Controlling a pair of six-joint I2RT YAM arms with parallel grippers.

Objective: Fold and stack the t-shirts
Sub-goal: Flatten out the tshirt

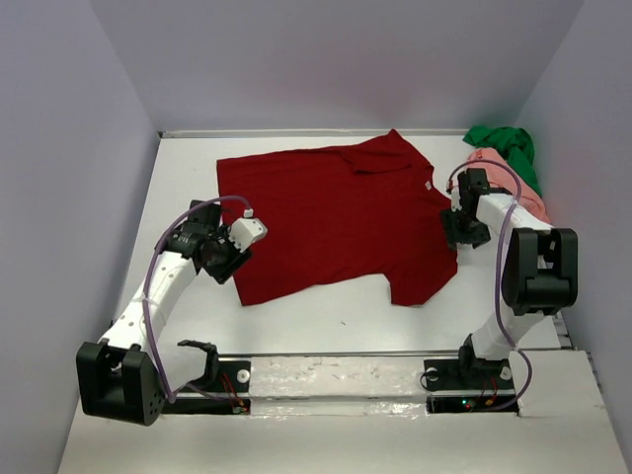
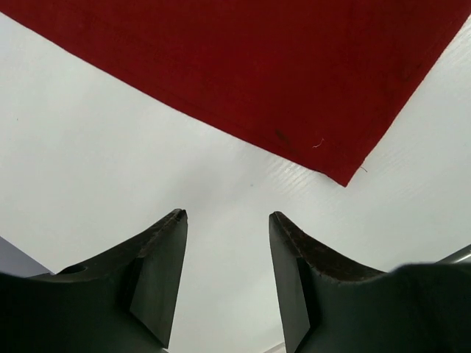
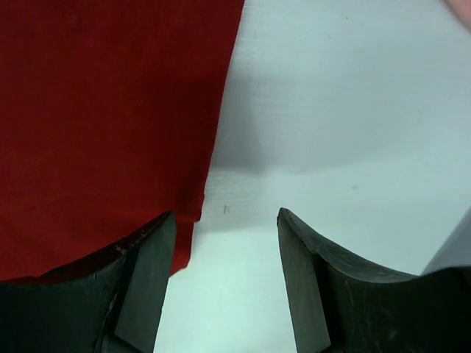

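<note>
red shirt (image 1: 336, 222) lay spread flat on the table (image 1: 326, 316) between both arms, its left edge just ahead of the left gripper (image 2: 227, 215), open and empty, while the right gripper (image 3: 227, 213), open too, straddled the shirt's right edge, clearly nearer.

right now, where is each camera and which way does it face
top external: above and behind the arms, looking down on the dark red t-shirt; both arms show.
left wrist: on that wrist, looking down past the open left gripper at the shirt's corner.
right wrist: same, past the open right gripper at the shirt's edge.
shared: the shirt.
</note>
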